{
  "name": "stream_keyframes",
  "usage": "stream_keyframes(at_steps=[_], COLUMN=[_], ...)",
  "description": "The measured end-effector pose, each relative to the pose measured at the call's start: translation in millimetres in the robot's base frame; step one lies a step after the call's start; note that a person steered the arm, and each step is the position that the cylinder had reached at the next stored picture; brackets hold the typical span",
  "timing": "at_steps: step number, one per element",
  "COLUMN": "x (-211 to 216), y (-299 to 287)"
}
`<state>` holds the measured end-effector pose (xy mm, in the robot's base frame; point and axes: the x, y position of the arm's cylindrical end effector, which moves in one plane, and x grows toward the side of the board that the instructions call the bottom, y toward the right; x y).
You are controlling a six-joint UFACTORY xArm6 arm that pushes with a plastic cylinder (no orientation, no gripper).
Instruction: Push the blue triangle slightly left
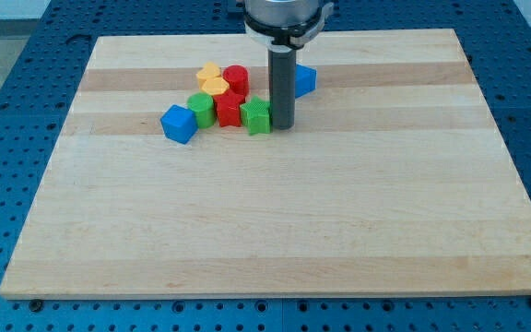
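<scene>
The hand is a straight dark rod with no jaws; it holds nothing. My tip (282,126) rests on the pale striped wooden desk (275,231), touching the right side of a ribbed green plastic block (257,116). The blue plastic triangle (304,80) sits just beyond the rod, to its right, partly hidden. Left of the tip cluster six more blocks: two red (236,79) (229,109), one green (201,109), one blue cube (179,124), two yellow (209,72) (215,86).

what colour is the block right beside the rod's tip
Green: the green block sits just left of my tip, seen in the camera view.
</scene>
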<state>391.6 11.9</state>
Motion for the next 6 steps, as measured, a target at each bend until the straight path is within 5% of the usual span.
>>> stream_keyframes(at_steps=[3, 6], x=[-12.7, -76.2], y=[57.9, 90.0])
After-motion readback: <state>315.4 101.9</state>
